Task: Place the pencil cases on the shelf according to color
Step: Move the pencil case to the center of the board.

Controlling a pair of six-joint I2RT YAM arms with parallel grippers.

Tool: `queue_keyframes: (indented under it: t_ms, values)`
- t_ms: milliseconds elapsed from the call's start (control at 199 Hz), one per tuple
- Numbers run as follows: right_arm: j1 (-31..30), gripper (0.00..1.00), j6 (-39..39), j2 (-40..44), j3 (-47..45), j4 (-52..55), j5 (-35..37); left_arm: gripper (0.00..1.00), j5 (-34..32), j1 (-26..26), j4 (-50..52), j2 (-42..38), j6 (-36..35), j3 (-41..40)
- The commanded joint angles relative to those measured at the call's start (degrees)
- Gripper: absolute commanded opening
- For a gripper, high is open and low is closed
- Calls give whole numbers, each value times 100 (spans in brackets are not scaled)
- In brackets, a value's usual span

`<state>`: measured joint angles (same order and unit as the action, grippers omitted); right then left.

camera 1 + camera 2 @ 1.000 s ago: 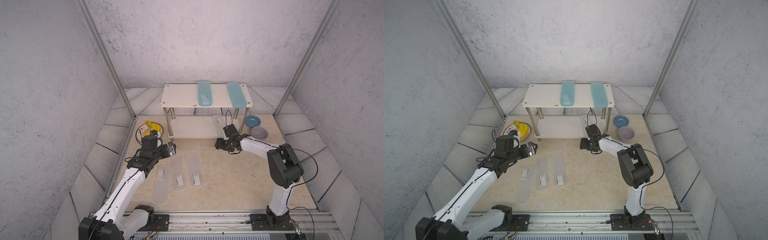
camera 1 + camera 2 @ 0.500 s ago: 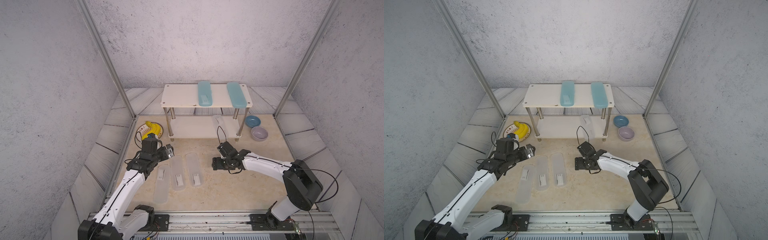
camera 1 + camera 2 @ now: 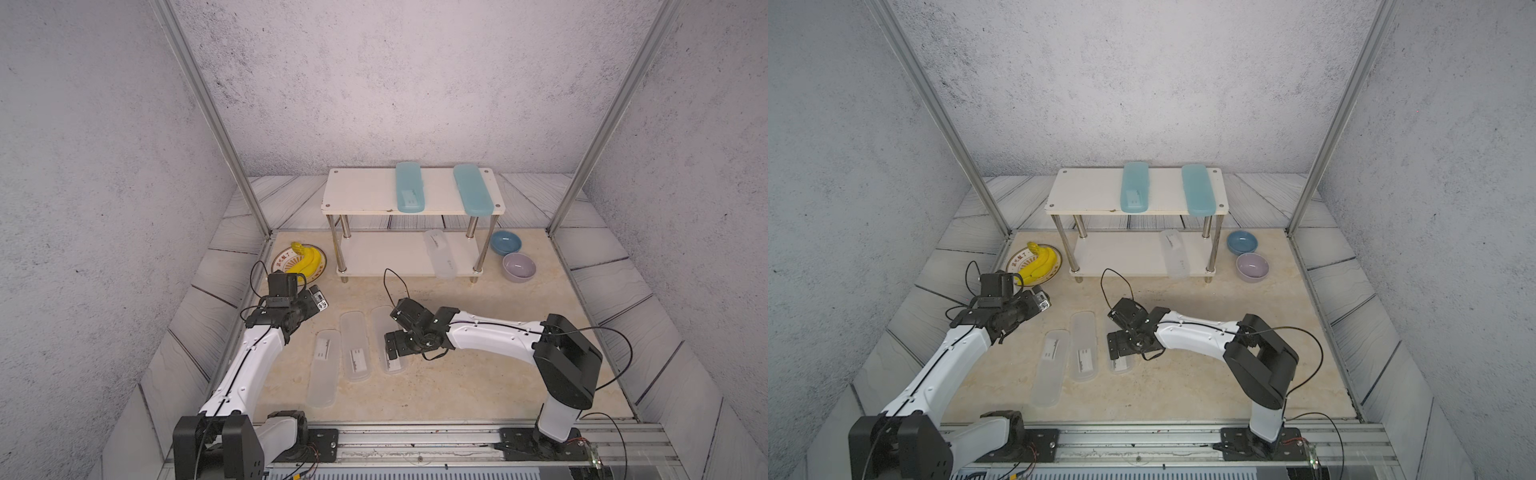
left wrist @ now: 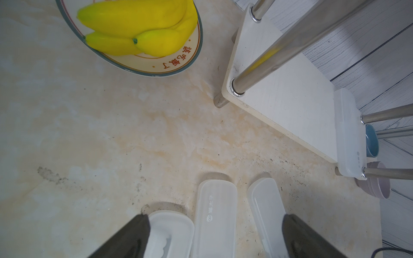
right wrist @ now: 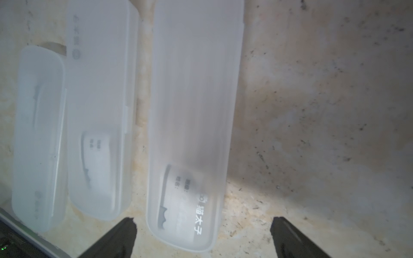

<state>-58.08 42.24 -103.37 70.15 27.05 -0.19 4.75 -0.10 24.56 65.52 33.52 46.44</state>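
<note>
As the counter (image 3: 478, 386) stands: sorting is part done. Three frosted cases lie flat on it in a close row, and there is bare stone on the right arm's side.
Shelf (image 3: 361, 193): the upper tier carries one teal case (image 3: 409, 187) and a second teal case (image 3: 473, 189). The lower board (image 3: 382, 253) is mostly bare. Entry is from the front, between the chrome legs (image 3: 484, 249) and under the upper tier, so headroom looks low.
Banana plate (image 3: 299, 259), blue bowl (image 3: 506, 242), lilac bowl (image 3: 518, 267): they flank the shelf near its legs, so the carry path should stay off them.
Shelved clear case (image 3: 439, 253): on the lower board by the right-side legs, near end just over the front edge.
Row: outer case (image 3: 323, 368), middle case (image 3: 355, 347), target case (image 5: 192, 111). Only a narrow gap separates middle and target.
Right hand (image 5: 203, 223): jaws wide apart, nothing held, straddling the target's label end. Judged step: reach for the pick. Next: descend, close across the width with the inner finger slipping into that narrow gap, then carry to the lower board beside the shelved case.
Left hand (image 4: 215, 223): jaws apart and empty, above the row's far ends, well apart from the right arm.
</note>
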Motion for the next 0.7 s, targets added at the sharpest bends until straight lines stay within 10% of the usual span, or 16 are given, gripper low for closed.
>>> queue_keyframes:
  t_ms: [0,698]
  values:
    - [-161,100,-10,-322,298,384,19,99,481,61,-86,-66,-47,95]
    - [-136,100,-36,-1091,874,1482,715,99,904,84,76,-30,-285,279]
